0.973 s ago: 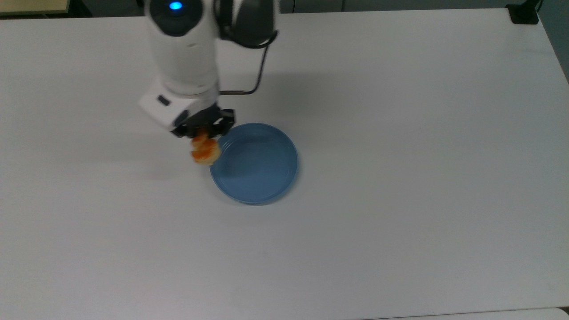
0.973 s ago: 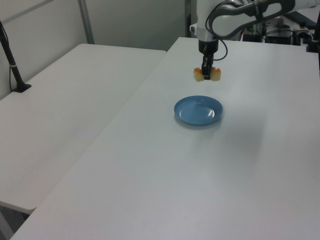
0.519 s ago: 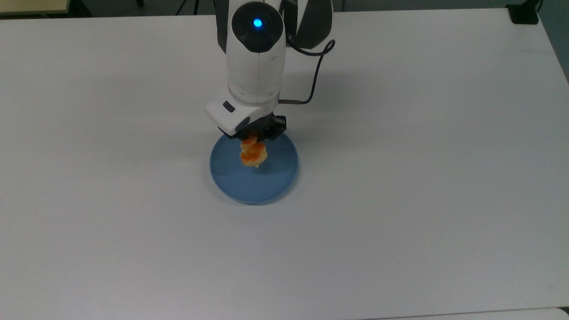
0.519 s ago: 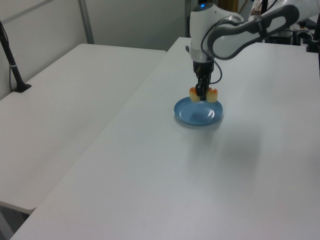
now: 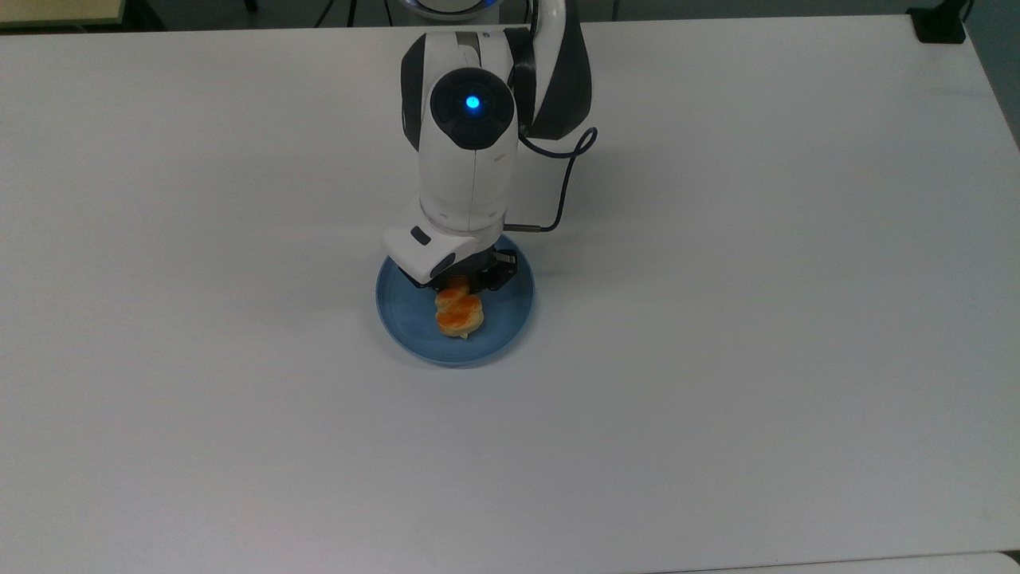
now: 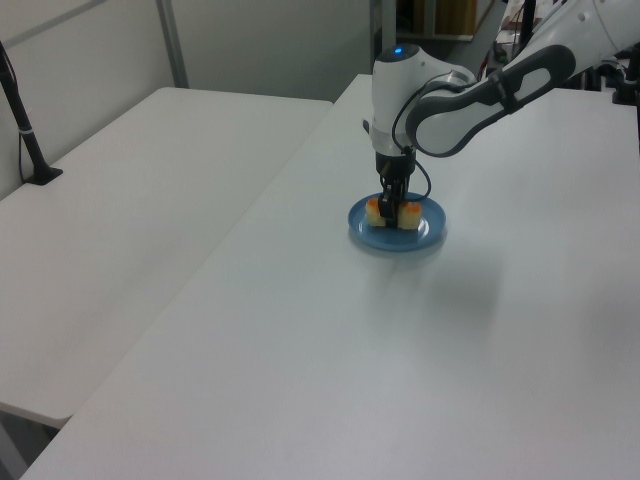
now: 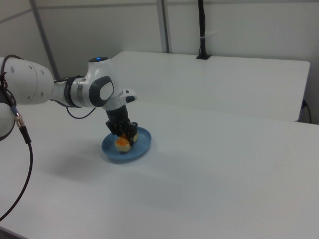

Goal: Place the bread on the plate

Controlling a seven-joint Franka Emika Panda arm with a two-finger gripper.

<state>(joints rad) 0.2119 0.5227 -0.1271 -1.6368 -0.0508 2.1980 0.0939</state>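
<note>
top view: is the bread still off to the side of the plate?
No. The bread sits within the rim of the plate, under the pincer that is opening to let it go.

arm [image 5: 466,171]: glossy white rounded shells | joints: dark grey bands between segments | wrist cap: dark disc with a lit blue dot | cable: thin black, looping from the upper housing to a plug at the wrist side | flange: white block with a small dark button | pincer [image 5: 460,281]: black
</note>
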